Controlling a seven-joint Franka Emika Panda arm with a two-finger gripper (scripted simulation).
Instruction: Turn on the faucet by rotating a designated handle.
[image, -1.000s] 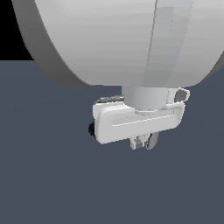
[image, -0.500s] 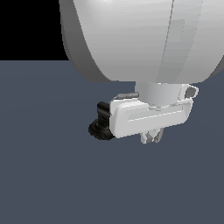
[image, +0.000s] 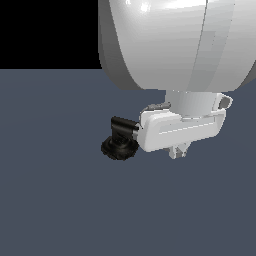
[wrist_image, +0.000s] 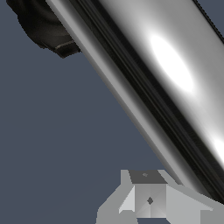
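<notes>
Faucet (image: 120, 145): black base, centre-left of exterior frame, on grey surface (image: 55, 200). Handle (wrist_image: 175, 74): chrome bar filling wrist frame diagonally, very close to camera. Tool (image: 180, 150): beside handle; clenched or released, cannot tell. Progress: approach apparently made; rotation seemingly left to do.

A bulky, glossy white rounded arm link (image: 185, 40) fills the upper part of the exterior view, narrowing below into a short white wrist collar (image: 192, 102). Beneath the collar sits the white, box-shaped claw (image: 178, 151), its long body lying crosswise and slightly tilted. Only short pale finger stubs (image: 181, 148) show under it; how far apart they stand cannot be told. In the wrist view one grey fingertip (wrist_image: 146, 199) shows.
</notes>
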